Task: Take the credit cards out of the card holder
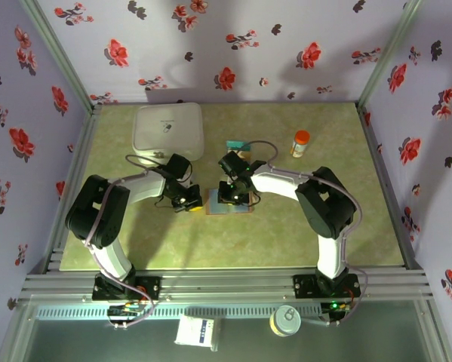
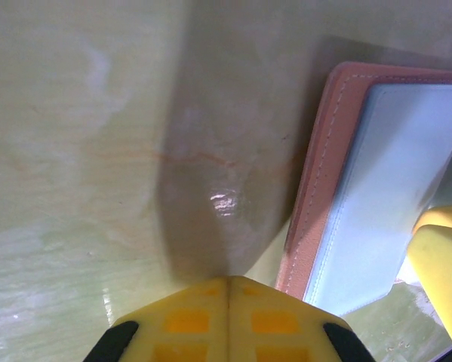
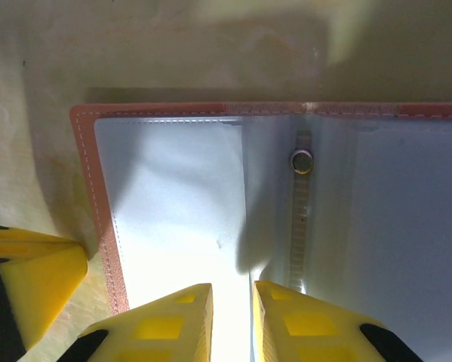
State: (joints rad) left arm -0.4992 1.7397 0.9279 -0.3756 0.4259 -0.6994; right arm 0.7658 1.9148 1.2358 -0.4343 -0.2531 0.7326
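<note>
pale green mottled desk [image 1: 286, 234] | back left: white rounded plastic box [image 1: 169, 132] | back right: small orange-lidded bottle [image 1: 300, 143], upright | middle: tan leather folding card holder [image 1: 241, 210] lying open, grey-blue inside up | just behind it: small flat teal thing [image 1: 237, 144], can't tell what tbh

1. Wallet [image 1: 219, 210] lies open at the middle of the table [image 1: 302, 237].
2. Box [image 1: 169, 132] sits at the wallet's 11 o'clock, bottle [image 1: 300, 143] at 2 o'clock.
3. Left gripper [image 2: 228, 285] is just beside the wallet at 9 o'clock; right gripper [image 3: 233, 292] is over it.
</note>
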